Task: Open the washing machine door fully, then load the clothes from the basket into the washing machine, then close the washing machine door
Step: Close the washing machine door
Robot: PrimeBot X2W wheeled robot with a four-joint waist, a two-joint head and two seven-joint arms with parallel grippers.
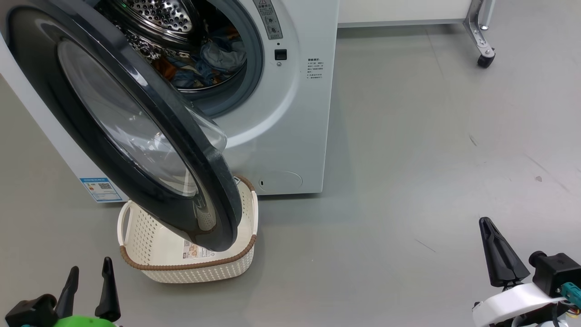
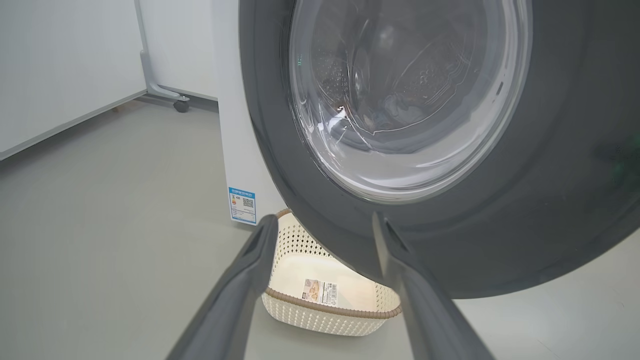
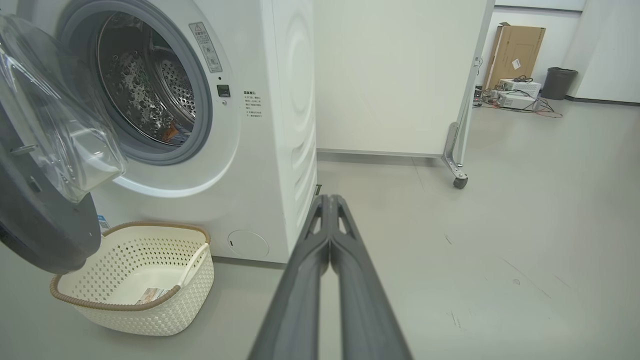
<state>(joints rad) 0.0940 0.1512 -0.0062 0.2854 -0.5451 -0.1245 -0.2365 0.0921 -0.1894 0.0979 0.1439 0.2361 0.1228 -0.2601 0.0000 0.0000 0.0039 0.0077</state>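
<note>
Washing machine door (image 1: 122,122) stands swung out at left, its lower black edge overhanging the basket (image 1: 190,265). Left claw (image 1: 91,268) is low beside the basket, fingers spread wide, touching nothing. The clothes (image 1: 213,63) lie in the drum of the washing machine (image 1: 290,113). Open floor (image 1: 408,181) stretches to its right. Right claw (image 1: 486,222), far right, is pinched together, gripping nothing.

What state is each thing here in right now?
washing machine door: open, swung outward.
clothes: inside the washing machine.
basket: empty, upright on the floor.
left end effector: open, holding nothing.
right end effector: shut, holding nothing.
</note>
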